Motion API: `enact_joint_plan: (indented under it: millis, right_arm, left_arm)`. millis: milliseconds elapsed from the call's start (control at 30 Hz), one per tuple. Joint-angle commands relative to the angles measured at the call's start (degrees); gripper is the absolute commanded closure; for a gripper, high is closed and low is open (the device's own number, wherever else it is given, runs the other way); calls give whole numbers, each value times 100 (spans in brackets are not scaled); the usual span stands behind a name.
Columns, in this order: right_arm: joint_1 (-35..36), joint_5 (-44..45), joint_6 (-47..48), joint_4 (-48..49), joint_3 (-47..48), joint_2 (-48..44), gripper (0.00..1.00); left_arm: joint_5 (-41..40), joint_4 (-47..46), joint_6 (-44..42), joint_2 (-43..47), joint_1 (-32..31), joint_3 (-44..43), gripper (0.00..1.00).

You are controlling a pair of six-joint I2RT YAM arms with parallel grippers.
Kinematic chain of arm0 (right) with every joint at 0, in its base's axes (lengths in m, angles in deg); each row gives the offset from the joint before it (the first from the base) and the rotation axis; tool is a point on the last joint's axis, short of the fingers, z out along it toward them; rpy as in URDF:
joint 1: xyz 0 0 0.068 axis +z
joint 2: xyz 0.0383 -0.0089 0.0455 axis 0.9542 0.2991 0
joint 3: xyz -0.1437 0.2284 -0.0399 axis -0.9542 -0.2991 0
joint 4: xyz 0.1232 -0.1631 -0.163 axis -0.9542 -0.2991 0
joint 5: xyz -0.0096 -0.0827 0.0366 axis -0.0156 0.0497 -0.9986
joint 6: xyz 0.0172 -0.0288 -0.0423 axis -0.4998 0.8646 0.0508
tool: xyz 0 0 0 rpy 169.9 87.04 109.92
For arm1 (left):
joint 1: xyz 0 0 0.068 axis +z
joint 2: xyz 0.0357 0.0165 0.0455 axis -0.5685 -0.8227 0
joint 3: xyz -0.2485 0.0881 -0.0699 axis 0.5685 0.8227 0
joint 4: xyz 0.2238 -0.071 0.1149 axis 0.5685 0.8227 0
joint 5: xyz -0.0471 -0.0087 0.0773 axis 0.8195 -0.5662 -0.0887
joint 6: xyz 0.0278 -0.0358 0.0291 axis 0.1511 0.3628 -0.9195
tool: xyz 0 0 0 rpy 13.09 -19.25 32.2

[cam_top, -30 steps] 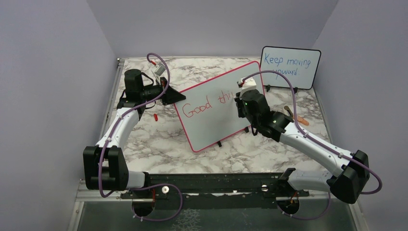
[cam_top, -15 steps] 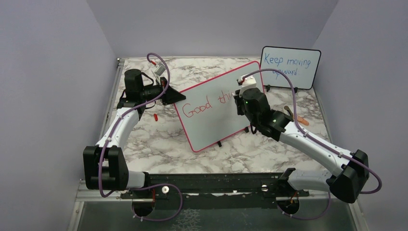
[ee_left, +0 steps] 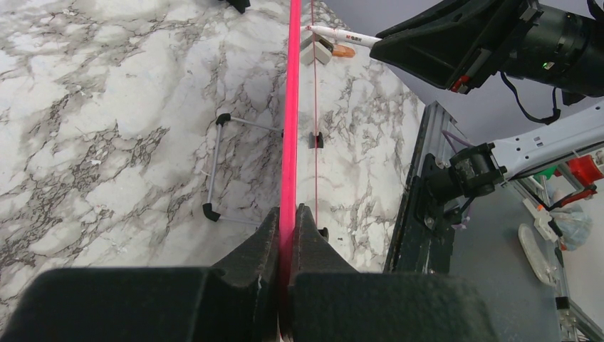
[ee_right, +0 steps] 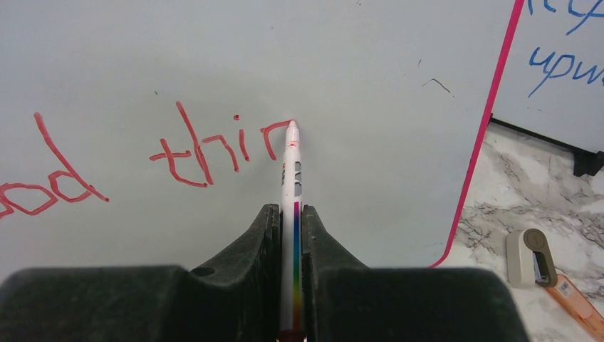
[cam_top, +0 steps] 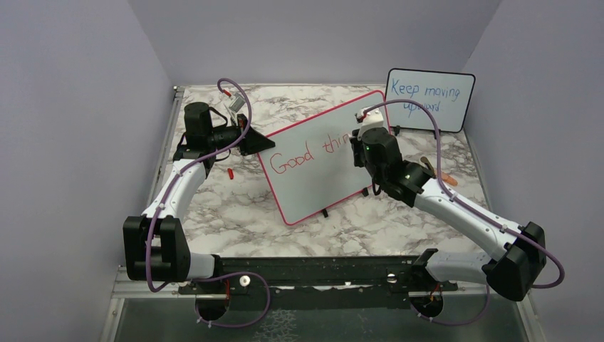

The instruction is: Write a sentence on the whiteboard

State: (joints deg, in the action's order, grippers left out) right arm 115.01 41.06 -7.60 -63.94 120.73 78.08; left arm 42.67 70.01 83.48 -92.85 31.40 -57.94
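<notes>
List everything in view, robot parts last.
whiteboard: 1, white, pink-red frame, standing mid-table
writing: red, reads "Good thin", on whiteboard
marker: 1, white, tip on whiteboard
small board: 1, black frame, blue writing, back right
red piece: 1, small, table left of whiteboard
block: 1, white, table right of whiteboard
orange item: 1, beside block
table: 1, marble
left gripper: shut on whiteboard edge
right gripper: shut on marker
</notes>
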Motion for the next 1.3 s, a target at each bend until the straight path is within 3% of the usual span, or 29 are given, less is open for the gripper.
enact_joint_plan:
  millis: [0, 867, 1267]
  right_arm:
    - [-66, -3, -89, 6, -56, 50, 99]
    - [-66, -251, -203, -481, -191, -179, 99]
    - [-74, 19, 56, -41, -226, -513, 99]
  left_arm:
    - [-98, 436, -503, -185, -185, 81, 100]
    - [-153, 446, -512, -170, -185, 81, 100]
    - [-162, 455, -513, -175, -185, 81, 100]
